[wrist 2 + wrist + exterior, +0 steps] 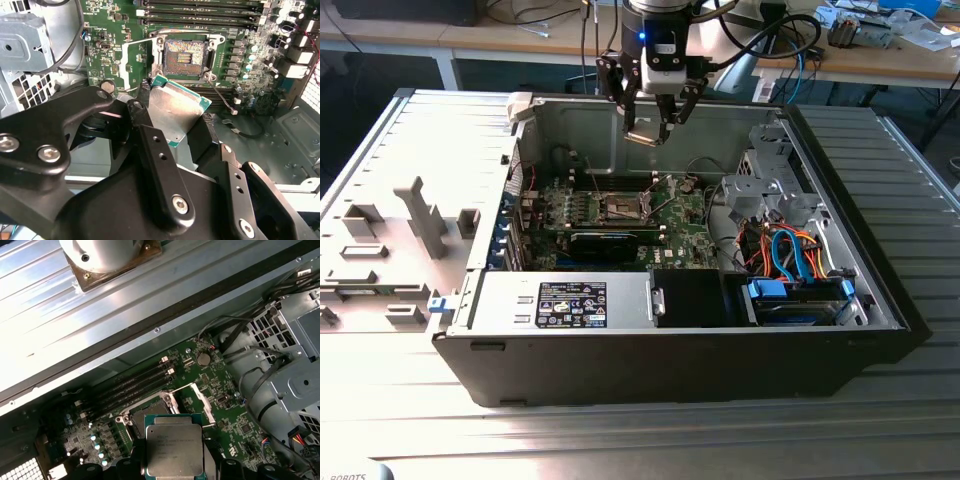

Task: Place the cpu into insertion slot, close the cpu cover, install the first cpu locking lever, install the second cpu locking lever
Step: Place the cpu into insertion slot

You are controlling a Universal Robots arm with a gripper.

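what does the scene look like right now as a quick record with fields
pincer: shut on the cpu, above the open computer case
cpu: held in the air over the board, not in the slot
insertion slot: empty, contact field exposed
memory slots: long and dark, beside the insertion slot

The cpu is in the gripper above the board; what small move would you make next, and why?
Probably lower the cpu a little toward the insertion slot, checking alignment. The gripper holds it well above the motherboard in the exterior view, and the slot's contact field lies bare, nothing seated in it.
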